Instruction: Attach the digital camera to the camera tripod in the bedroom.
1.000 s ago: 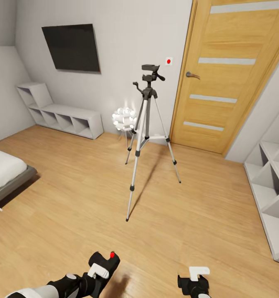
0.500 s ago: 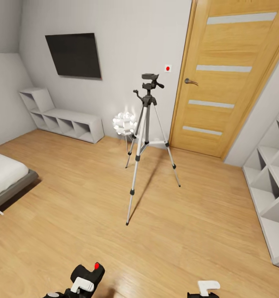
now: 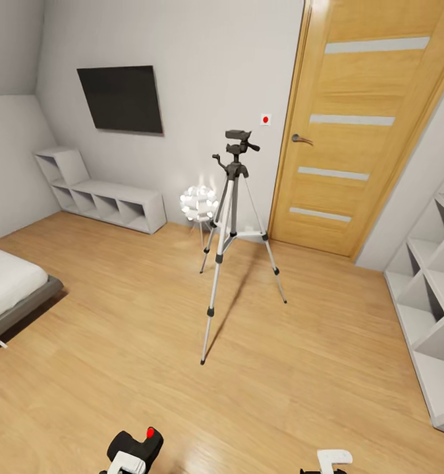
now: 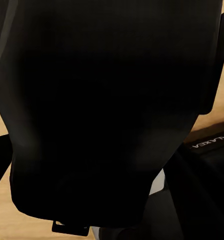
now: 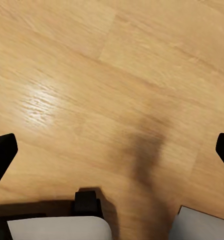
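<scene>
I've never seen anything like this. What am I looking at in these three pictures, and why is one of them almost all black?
These are computer-rendered views from a wheeled robot with two arms. The wide picture comes from a camera on its head, looking into a bedroom with a light wood floor. In the middle stands a tall camera tripod with silver legs and a black head; behind it are a white bulbous floor lamp, a wooden door and a dark wall TV.

At the bottom edge, the left gripper holds a small black digital camera with a round red button. The right gripper peeks in beside it.

The other two pictures come from cameras on the wrists. The left one is nearly black because the held camera sits right in front of that lens. The right one looks down at bare floor between spread black fingertips, so that gripper is open and carries nothing.
</scene>
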Robot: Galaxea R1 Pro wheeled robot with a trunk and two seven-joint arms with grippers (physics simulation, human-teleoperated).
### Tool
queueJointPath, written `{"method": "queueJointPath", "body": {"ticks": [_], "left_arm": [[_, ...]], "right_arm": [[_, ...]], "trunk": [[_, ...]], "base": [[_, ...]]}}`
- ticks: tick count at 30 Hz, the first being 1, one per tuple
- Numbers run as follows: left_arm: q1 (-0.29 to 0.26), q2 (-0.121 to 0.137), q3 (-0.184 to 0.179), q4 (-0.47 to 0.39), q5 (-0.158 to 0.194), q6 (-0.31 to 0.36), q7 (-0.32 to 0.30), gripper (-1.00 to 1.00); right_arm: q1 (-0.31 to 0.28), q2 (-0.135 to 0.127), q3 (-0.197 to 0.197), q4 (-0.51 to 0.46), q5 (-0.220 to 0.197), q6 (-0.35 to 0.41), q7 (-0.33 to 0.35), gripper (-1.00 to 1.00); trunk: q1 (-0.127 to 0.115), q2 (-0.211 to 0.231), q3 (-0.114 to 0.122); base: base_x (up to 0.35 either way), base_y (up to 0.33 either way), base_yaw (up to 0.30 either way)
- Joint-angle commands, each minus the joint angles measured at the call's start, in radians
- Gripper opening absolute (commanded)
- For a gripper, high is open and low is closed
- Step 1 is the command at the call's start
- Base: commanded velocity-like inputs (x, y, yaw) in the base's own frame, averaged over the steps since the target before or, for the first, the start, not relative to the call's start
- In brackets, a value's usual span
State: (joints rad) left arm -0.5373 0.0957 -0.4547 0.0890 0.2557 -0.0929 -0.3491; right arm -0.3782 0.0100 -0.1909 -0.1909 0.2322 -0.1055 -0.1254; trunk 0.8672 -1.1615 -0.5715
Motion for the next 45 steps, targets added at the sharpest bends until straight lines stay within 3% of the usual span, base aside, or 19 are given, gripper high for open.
{"method": "queueJointPath", "body": {"ticks": [1,15,26,45], "left_arm": [[-0.001,-0.001,-0.009,0.004,0.009,-0.007,-0.005,-1.00],[-0.001,-0.007,-0.006,0.002,0.015,-0.007,-0.004,-1.00],[-0.001,-0.015,-0.004,0.001,0.045,-0.007,0.051,-1.00],[-0.001,-0.016,-0.004,0.000,0.043,-0.007,0.053,-1.00]], "right_arm": [[-0.001,0.001,-0.008,0.001,0.010,-0.003,-0.002,1.00],[-0.001,0.007,-0.007,0.001,0.010,-0.003,-0.002,1.00],[-0.001,0.011,-0.007,0.001,0.010,-0.003,-0.002,1.00],[-0.001,0.011,-0.007,0.001,0.011,-0.003,0.000,1.00]], "trunk": [[-0.004,0.007,0.004],[-0.058,0.105,0.070],[-0.100,0.182,0.123],[-0.173,0.315,0.213]], "base": [[0.000,0.000,0.000],[0.000,0.000,0.000],[0.000,0.000,0.000],[0.000,0.000,0.000]]}}
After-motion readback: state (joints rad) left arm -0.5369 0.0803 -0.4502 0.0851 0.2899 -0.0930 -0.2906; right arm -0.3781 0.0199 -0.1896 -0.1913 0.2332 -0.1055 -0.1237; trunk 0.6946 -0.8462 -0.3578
